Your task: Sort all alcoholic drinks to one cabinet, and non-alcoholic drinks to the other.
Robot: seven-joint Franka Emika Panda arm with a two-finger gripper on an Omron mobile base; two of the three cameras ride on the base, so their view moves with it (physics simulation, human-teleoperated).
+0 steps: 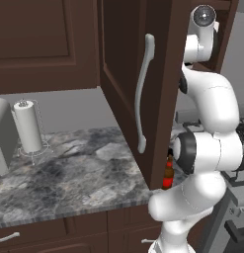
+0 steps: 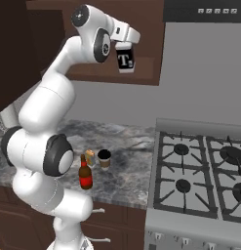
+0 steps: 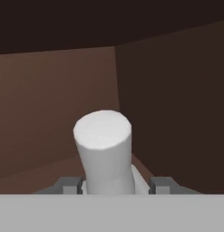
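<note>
Up high on the wall, a dark brown cabinet [image 2: 146, 73] with a plain brown inside. Beside it, another dark brown cabinet, shut. The first one's tall door [image 1: 131, 74] swung open, and a long curved silver handle [image 1: 143, 94] on that door. Below, a grey stone counter [image 1: 69, 168], and to its right a stove [image 2: 200, 176] with 4 black burners.

Reaching up from the base, the white arm [image 2: 49, 112], bent at its dark joints, with the gripper [image 2: 125, 45] at the open cabinet's lower edge. Pinched between the 2 fingers, a white bottle [image 2: 125, 59] with a black "T" label, held upright by its top part. Seen from the hand camera, the white bottle's neck [image 3: 104, 149] standing between the 2 grey finger pads [image 3: 70, 185], with brown cabinet walls all around it.

On the counter, far left, a paper towel roll [image 1: 27, 126] standing on a wire stand. Near the counter's front edge, just beside the arm, a brown bottle [image 2: 85, 174] with a red label, standing upright. A bit behind it, a tan paper cup [image 2: 104, 158] with a dark lid. Just beside the cup, on its left, a small yellow-orange can [image 2: 90, 156], partly hidden by the brown bottle's top.
</note>
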